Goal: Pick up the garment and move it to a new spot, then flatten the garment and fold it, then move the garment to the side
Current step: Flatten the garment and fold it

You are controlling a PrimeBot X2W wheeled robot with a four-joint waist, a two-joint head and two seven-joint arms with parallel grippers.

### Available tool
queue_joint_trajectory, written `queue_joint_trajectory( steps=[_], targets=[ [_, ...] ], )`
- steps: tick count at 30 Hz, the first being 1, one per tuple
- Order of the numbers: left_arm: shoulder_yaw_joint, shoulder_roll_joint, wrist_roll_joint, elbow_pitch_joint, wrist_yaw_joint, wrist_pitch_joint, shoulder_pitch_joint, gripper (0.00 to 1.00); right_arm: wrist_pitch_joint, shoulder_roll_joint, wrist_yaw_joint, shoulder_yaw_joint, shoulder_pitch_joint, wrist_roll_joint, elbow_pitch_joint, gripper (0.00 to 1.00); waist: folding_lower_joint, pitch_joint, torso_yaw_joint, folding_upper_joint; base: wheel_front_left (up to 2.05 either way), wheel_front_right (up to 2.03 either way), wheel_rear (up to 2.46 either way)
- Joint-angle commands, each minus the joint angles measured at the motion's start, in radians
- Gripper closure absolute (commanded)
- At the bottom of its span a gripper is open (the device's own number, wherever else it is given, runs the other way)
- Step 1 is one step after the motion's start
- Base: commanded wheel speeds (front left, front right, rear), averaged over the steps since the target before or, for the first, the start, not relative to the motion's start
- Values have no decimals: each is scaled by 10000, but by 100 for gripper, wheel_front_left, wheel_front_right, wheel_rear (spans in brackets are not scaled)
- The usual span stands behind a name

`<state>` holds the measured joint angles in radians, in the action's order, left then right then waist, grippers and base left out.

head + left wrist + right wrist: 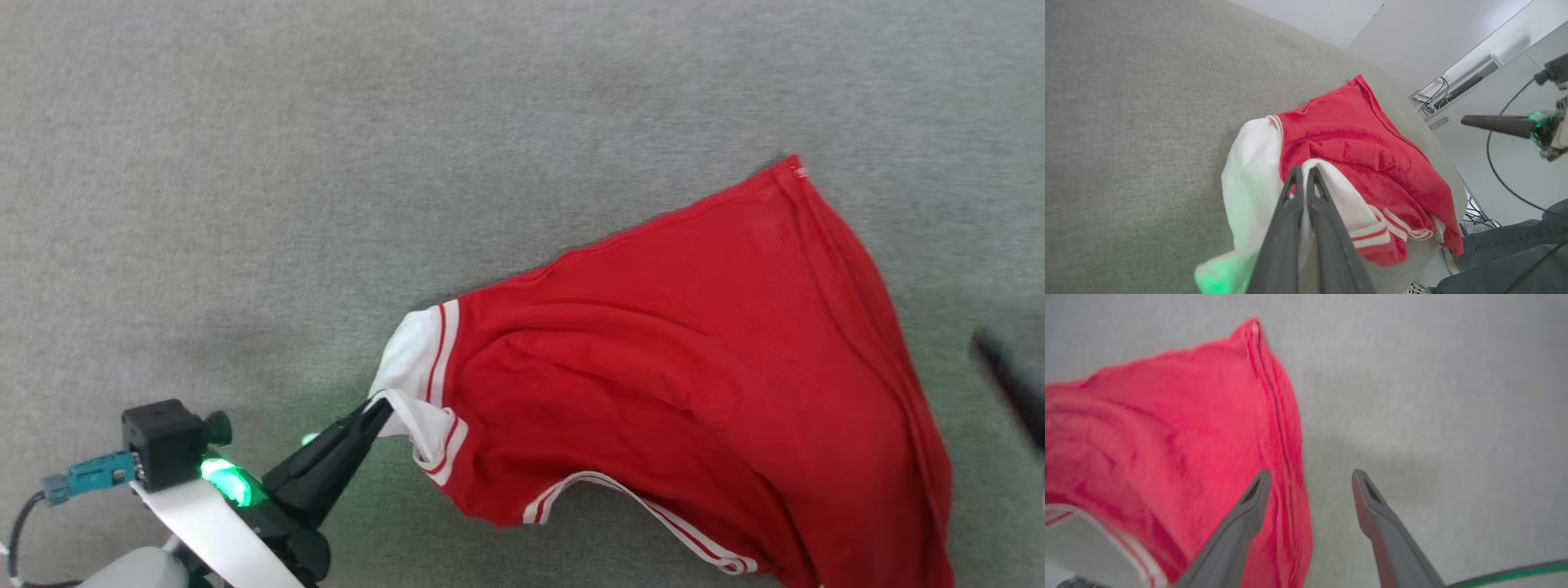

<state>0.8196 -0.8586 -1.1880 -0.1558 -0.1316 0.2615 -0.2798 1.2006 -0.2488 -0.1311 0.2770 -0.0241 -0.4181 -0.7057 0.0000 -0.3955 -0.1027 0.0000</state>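
– So, what carries the scene?
– A grey, cloth-covered table (326,163) stretches across the head view, with the garment (669,351) lying on its right half toward the near edge.

– How does the garment lie?
– Crumpled. The red body is bunched in long folds, and one hem corner points to the far side. A white sleeve (412,351) forms its left end.

– Anyone nearby?
– A leg (1515,253) in jeans stands past the table's edge, seen from the left wrist.

– And the tools?
– The left tool (377,406) is clamped on the sleeve's white cloth with its fingers pressed together, just beside the striped trim (445,453). The right tool (1311,473) has its fingers spread well apart and grips nothing. One finger hangs over the garment's red seamed edge, the other over bare table. Whether either finger touches the cloth is unclear in the blurred view.

– Smallest detail?
– A green light (229,480) glows on the left wrist.
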Motion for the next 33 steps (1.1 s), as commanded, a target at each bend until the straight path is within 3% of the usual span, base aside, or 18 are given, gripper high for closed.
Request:
queue_joint_trajectory(
  steps=[1,3,7,16,17,18,20,27,33],
  targets=[
    [45,89,78,-56,23,51,-113,100,-155,-347,8,-214,-1058,459,463,0,0,-240,-253,0,0,0,0],
    [121,188,101,-53,23,51,-311,100,-373,-613,8,-758,-2274,920,1273,0,0,-427,-435,0,0,0,0],
    [241,360,47,-10,23,50,-629,100,-694,-484,8,-1779,-4122,1552,3278,0,0,-801,-793,0,0,0,0],
    [577,653,-44,201,23,51,-1106,100,-190,-448,6,-2749,-4932,2023,6139,0,0,-1100,-1324,0,0,0,0],
    [596,667,-72,231,23,51,-1137,100,-97,-513,6,-2817,-4842,2001,6338,14,0,-1100,-1339,0,0,0,0],
    [616,666,-99,274,23,51,-1173,100,-8,-571,8,-2874,-4739,1966,6502,51,0,-1095,-1344,0,0,0,0],
    [714,593,-77,357,23,51,-1291,100,-83,-566,8,-2861,-4655,1900,6774,100,0,-1067,-1307,0,0,0,0],
    [718,53,-548,634,23,51,-2531,100,-2205,65,16,-2039,-6172,2322,7369,100,0,-821,-802,0,0,0,0],
    [412,-709,-1360,1254,23,53,-5175,100,-4235,706,16,-1023,-8861,3311,8661,100,0,-913,-62,0,0,0,0]
  ],
)
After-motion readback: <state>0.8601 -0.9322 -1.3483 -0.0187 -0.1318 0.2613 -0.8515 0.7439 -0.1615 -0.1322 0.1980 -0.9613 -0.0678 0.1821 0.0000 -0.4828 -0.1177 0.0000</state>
